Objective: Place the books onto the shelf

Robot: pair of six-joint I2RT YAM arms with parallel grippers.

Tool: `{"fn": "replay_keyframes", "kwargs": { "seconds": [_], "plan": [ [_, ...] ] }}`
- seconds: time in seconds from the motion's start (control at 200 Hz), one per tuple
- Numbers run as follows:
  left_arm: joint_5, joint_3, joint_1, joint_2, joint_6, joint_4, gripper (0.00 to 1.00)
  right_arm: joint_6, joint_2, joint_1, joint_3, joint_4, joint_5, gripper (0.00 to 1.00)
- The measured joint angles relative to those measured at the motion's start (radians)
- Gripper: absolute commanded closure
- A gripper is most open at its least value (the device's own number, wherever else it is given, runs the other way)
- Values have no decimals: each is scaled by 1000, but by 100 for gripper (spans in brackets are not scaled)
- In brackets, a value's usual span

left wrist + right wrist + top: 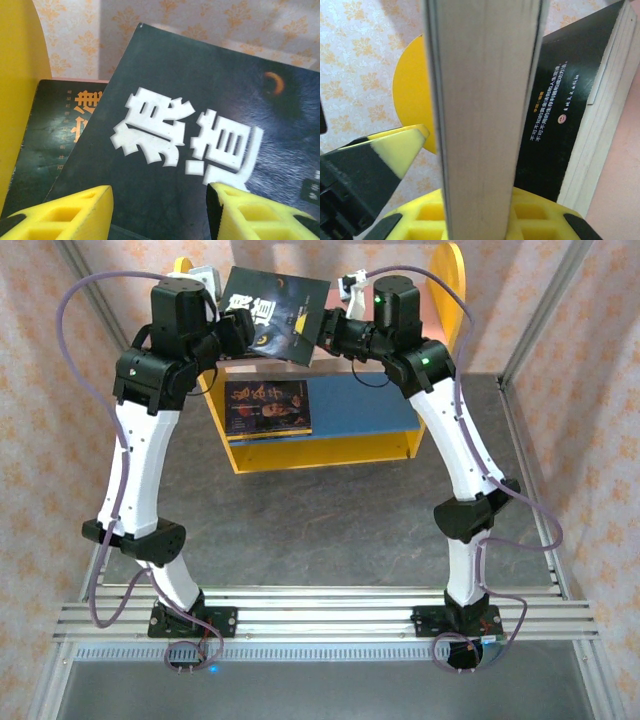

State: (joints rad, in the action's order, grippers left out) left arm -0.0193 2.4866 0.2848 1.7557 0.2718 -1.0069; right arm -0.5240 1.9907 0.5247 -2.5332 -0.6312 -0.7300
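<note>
Above the shelf (330, 452), the tilted dark book (278, 312) hides the left part of the upper board in the top view; the left wrist view cuts off its right and lower edges. On the shelf beneath it, a second dark book (50, 150) is mostly covered. The right gripper (475, 175) clamps the tilted book.

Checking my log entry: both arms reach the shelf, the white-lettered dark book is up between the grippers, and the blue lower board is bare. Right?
No. The blue lower board is not bare: a portrait-cover book lies flat on its left part, as the top external view shows. The white-lettered dark book is indeed up between the left gripper and right gripper.
</note>
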Motion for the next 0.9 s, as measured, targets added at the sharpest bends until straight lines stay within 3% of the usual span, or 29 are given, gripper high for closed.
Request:
{"fn": "replay_keyframes", "kwargs": {
  "seconds": [0.541, 0.901],
  "plan": [
    [1, 1, -19, 40, 0, 0, 48, -40, 0, -2, 0, 49, 0, 70],
    [1, 6, -24, 50, 8, 0, 49, -48, 0, -5, 2, 49, 0, 52]
  ]
}}
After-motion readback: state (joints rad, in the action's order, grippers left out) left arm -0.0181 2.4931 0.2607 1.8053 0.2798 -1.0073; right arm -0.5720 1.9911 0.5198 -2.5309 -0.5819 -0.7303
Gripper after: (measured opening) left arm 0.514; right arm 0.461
